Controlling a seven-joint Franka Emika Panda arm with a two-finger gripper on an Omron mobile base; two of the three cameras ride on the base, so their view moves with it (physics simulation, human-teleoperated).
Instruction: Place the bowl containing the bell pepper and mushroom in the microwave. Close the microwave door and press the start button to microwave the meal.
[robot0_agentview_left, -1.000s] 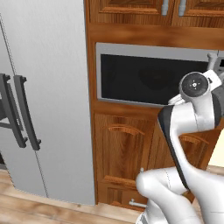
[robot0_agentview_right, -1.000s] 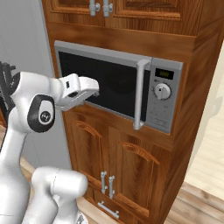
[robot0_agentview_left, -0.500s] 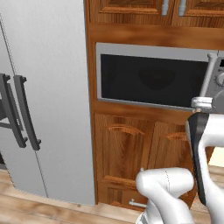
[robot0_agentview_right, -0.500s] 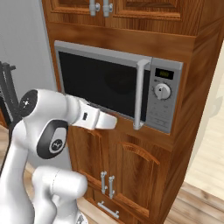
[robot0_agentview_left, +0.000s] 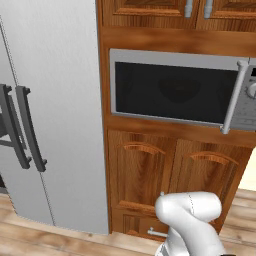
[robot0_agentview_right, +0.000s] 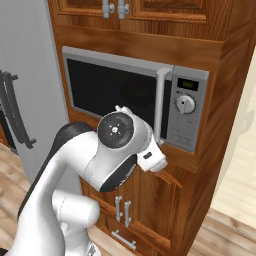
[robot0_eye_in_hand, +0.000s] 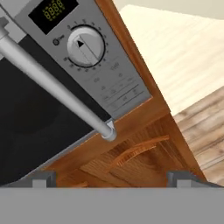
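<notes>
The fridge (robot0_agentview_left: 50, 110) fills the left of the left base view, its grey doors shut and two dark handles (robot0_agentview_left: 22, 127) side by side near the edge. Just beside it on the right stands a wooden cabinet column (robot0_agentview_right: 220, 130), with upper doors (robot0_agentview_right: 135, 7), lower doors (robot0_agentview_left: 175, 175) with arched carving, and a drawer pull near the floor (robot0_agentview_right: 122, 240). The microwave (robot0_agentview_right: 135, 97) is built into this column between the upper and lower doors. Its door (robot0_agentview_left: 172, 90) is shut, flush with the frame; the dark glass lets nothing certain show of the inside, so what it holds cannot be told. The silver bar handle (robot0_agentview_right: 161, 105) runs upright along the door's right edge, and the hand view shows its lower end (robot0_eye_in_hand: 107, 131) close up and tilted. Right of the handle sits the control panel (robot0_eye_in_hand: 87, 57) with a lit display (robot0_eye_in_hand: 52, 9) above a round dial (robot0_eye_in_hand: 85, 43). The tool (robot0_eye_in_hand: 111, 179) is low in front of the lower doors, beneath the panel, its two tips (robot0_eye_in_hand: 41, 178) spread wide apart with nothing between them, touching nothing.
</notes>
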